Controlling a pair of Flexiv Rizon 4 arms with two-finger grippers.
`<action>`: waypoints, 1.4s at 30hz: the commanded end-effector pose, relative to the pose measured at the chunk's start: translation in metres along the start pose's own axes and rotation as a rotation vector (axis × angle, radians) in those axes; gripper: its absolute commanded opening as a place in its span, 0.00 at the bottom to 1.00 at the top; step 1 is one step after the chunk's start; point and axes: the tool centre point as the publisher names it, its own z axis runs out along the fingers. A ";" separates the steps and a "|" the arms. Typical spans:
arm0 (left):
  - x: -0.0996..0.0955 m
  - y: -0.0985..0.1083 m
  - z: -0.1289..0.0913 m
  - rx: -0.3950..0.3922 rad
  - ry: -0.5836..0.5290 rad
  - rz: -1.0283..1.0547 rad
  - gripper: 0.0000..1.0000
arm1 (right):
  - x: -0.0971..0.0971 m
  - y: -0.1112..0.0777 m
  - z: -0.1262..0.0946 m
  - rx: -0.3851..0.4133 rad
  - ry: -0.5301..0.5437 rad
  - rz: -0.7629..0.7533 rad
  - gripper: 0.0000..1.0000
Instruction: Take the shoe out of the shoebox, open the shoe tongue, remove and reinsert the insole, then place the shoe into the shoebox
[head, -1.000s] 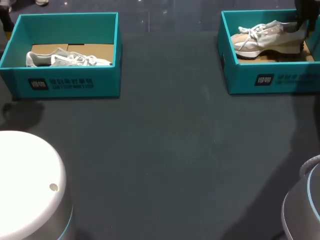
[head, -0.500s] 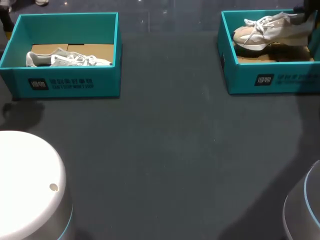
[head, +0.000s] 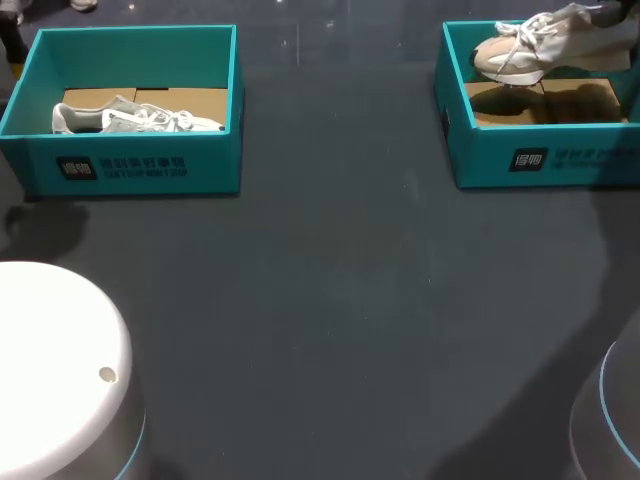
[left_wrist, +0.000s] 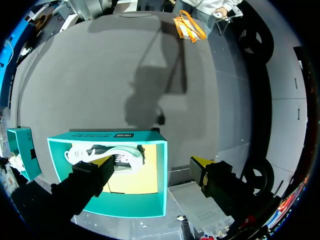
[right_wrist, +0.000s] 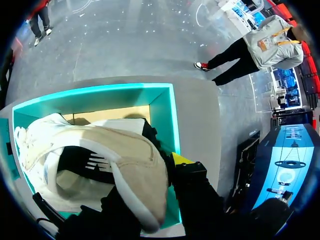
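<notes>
A beige shoe (head: 530, 42) with white laces hangs above the right teal shoebox (head: 540, 160), clear of its cardboard floor. My right gripper (right_wrist: 155, 175) is shut on the shoe's heel (right_wrist: 145, 170); one yellow fingertip (right_wrist: 180, 159) shows beside it and the other is hidden behind the shoe. In the left teal shoebox (head: 130, 170) lies a grey and white shoe (head: 130, 118). My left gripper (left_wrist: 152, 162) stands open high above that box (left_wrist: 150, 150), the shoe (left_wrist: 107, 154) showing beneath its fingers, with nothing between them.
The dark table top (head: 330, 300) stretches between the two boxes. My arms' rounded bases stand at the near corners, the left base (head: 60, 370) white and the right base (head: 610, 420) grey.
The right gripper has lifted the beige shoe up off the floor of the right box. The left box, its shoe and the left arm have not moved.
</notes>
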 end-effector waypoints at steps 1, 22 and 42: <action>0.000 0.000 0.000 0.000 0.002 0.001 1.00 | -0.007 -0.002 -0.024 0.001 -0.006 -0.002 0.00; 0.000 0.000 0.000 0.000 0.002 0.001 1.00 | -0.013 -0.020 -0.087 -0.062 -0.004 -0.015 0.00; 0.000 0.000 0.000 0.000 0.002 0.001 1.00 | 0.013 -0.083 -0.157 -0.091 0.011 -0.054 0.00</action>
